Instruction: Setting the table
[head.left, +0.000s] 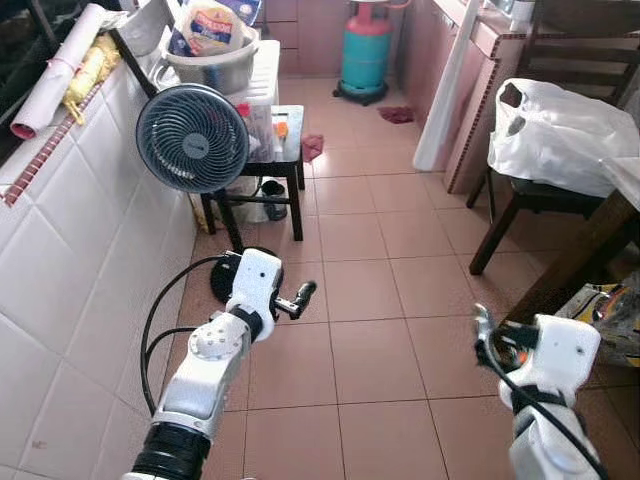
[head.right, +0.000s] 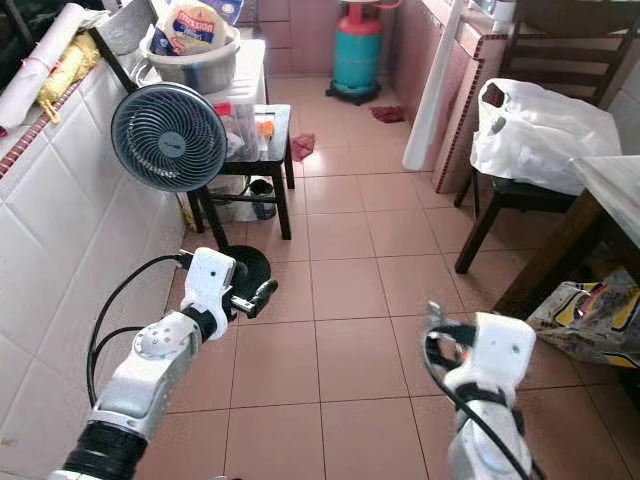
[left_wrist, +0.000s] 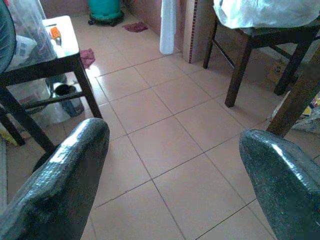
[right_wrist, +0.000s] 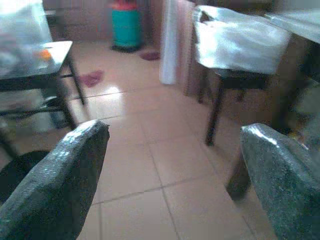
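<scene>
2 silver arms reach forward over a floor of pinkish-brown tiles (head.left: 370, 330) in the left eye view. The left gripper (head.left: 296, 298) is raised beside a white-tiled wall (head.left: 90, 250); the right gripper (head.left: 483, 335) hangs near the dark wooden table leg (head.left: 560, 270) at the right edge. Neither holds anything, which suits a robot walking toward its work. A round grey fan (head.left: 192, 138) stands by the wall. Behind it, a small black side table (head.left: 285, 135) carries clutter, a teal gas cylinder (head.left: 365, 50) sits far back, and a white plastic bag (head.left: 555, 135) fills the seat of a dark wooden chair (head.left: 520, 200).

The right eye view adds a corner of the pale table top (head.right: 612, 185) above that leg. This is likely the table to be set, just right of the robot; no dishes or cutlery can be made out yet.

In the left wrist view, the 2 black fingers (left_wrist: 65, 180) stand wide apart, released, with bare floor between them.

The right wrist view, slightly blurred, shows its fingers (right_wrist: 60, 175) equally spread and empty, aimed past the chair.
</scene>
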